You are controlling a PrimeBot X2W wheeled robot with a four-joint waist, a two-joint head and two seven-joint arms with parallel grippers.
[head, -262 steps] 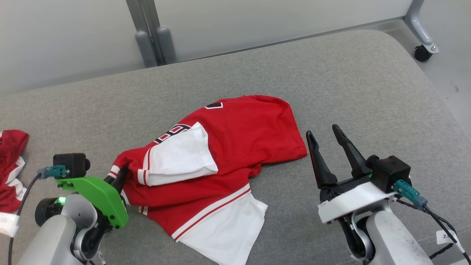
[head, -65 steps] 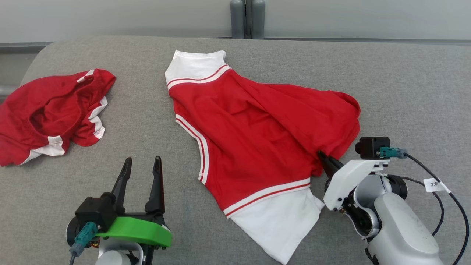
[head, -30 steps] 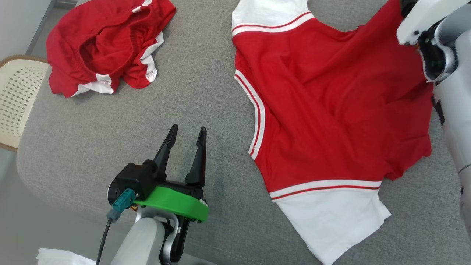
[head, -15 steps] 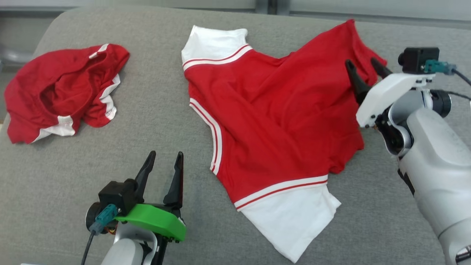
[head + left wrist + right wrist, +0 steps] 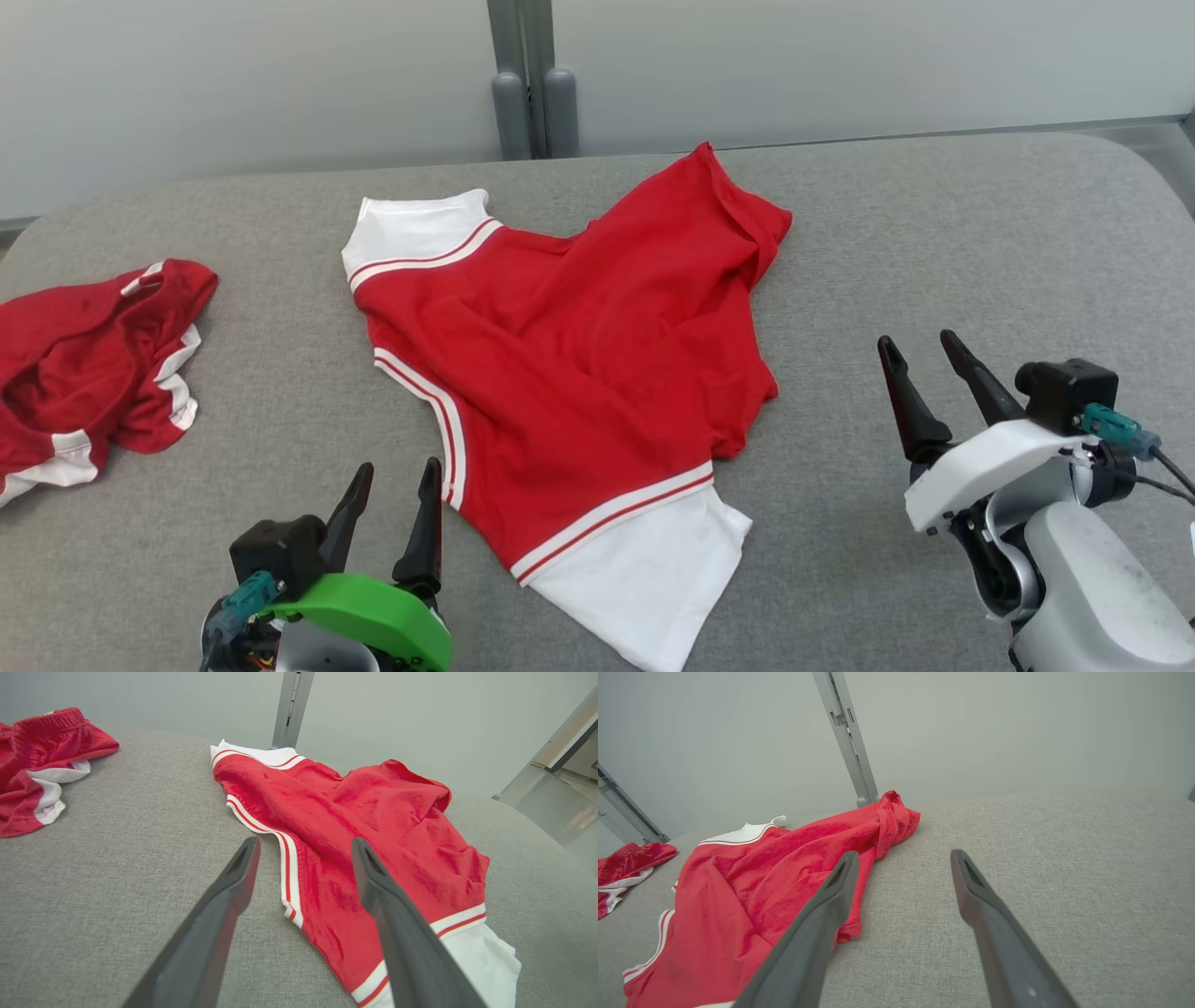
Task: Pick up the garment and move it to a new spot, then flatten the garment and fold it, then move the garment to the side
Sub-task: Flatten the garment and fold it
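The garment (image 5: 579, 373), a red jersey with white sleeves trimmed in red-and-white stripes, lies mostly spread but wrinkled mid-tabletop (image 5: 934, 261), its far right corner folded over. The left gripper (image 5: 400, 465), fingers spread and empty, sits just beside its striped edge. The right gripper (image 5: 916, 339), fingers also spread, stands apart on the right.

Lab-like test room, grey padded table (image 5: 934, 233), pale partition panels (image 5: 233, 84), metal posts (image 5: 512, 112)
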